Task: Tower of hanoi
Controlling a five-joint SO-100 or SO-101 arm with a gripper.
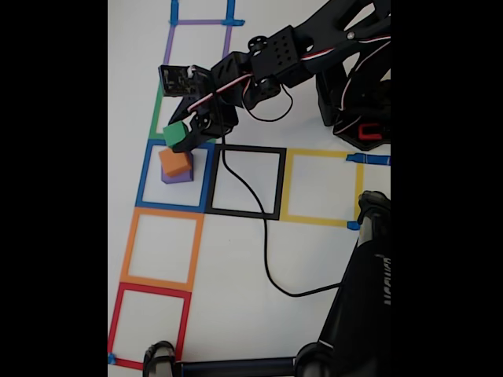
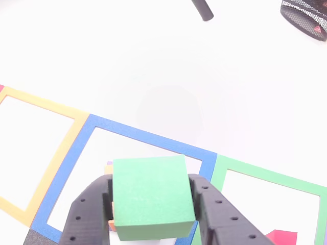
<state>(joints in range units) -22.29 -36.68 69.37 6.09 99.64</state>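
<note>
- Green cube (image 2: 152, 196) is sitting clamped between the two black fingers of the gripper (image 2: 150, 214), one finger pressing each opposite side face; the fixed view is showing it (image 1: 176, 133) carried at the upper edge of the blue tape square (image 1: 149, 169).
- It is looking like a light, stiff block with flat matte faces, so I judge that a side-to-side pinch on parallel faces is the right hold and that it is unlikely to crush; the smooth faces could be letting it slip if the squeeze eases.
- Orange cube (image 1: 175, 162) is resting on the purple cube (image 1: 178, 177) inside the blue square, just below the held block; slivers of orange are peeking past the green block in the other view.
- A red shape (image 2: 282, 238) is showing at the lower right of the other view, inside the green tape square (image 2: 265, 176); I cannot tell whether it is the smallest cube.
- The arm (image 1: 291, 55) is reaching from its base (image 1: 357, 118) at the right, stretching leftward with the wrist pitching down over the stack.
</note>
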